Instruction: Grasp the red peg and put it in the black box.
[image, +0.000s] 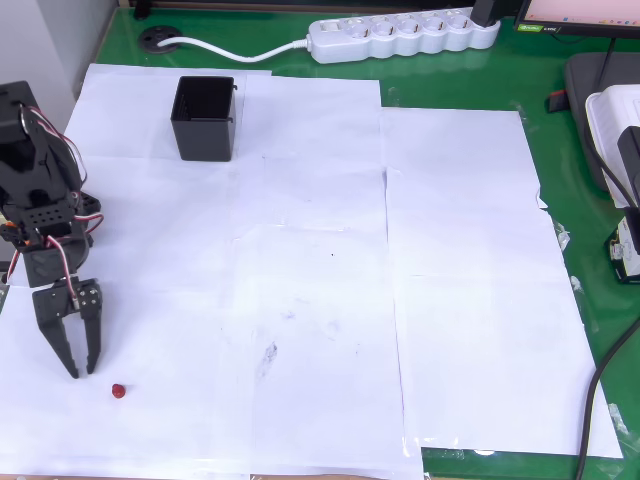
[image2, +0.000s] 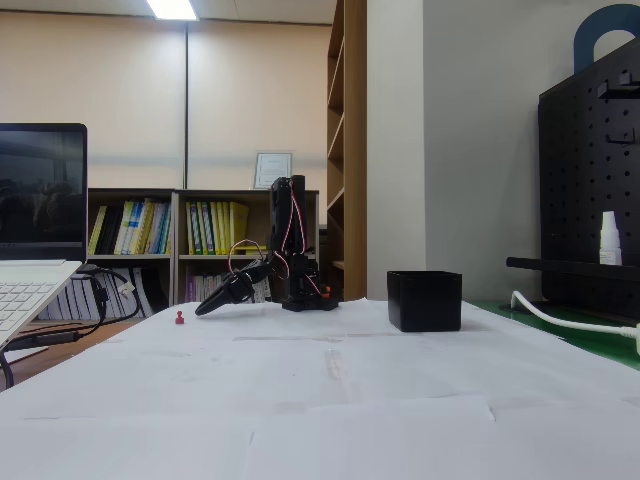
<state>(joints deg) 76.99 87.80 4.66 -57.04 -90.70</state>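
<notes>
In the overhead view we find the gripper (image: 82, 368) near the left edge of the paper-covered table (image: 450, 300), pointing toward the near edge with its fingers almost together and nothing between them; we read it as released, with only a narrow gap. The peg (image: 118, 391) lies on the paper near the near-left corner, just right of the fingertips and a little beyond them, apart from both fingers. In the fixed view the gripper (image2: 203, 310) slopes down toward the table with its tips low, and the peg (image2: 180, 318) stands just left of it, untouched. The box (image: 205, 118) stands upright toward the far-left corner, well apart from the peg, and its interior looks empty from above; in the fixed view the box (image2: 425, 300) sits to the right of the arm. We judge that no step of the task is complete: the grasp has not been made, and the lift, the carry to the box and the release all remain. A power strip (image: 405, 33) lies along the far edge. We can read no brand, label or writing in either view.
</notes>
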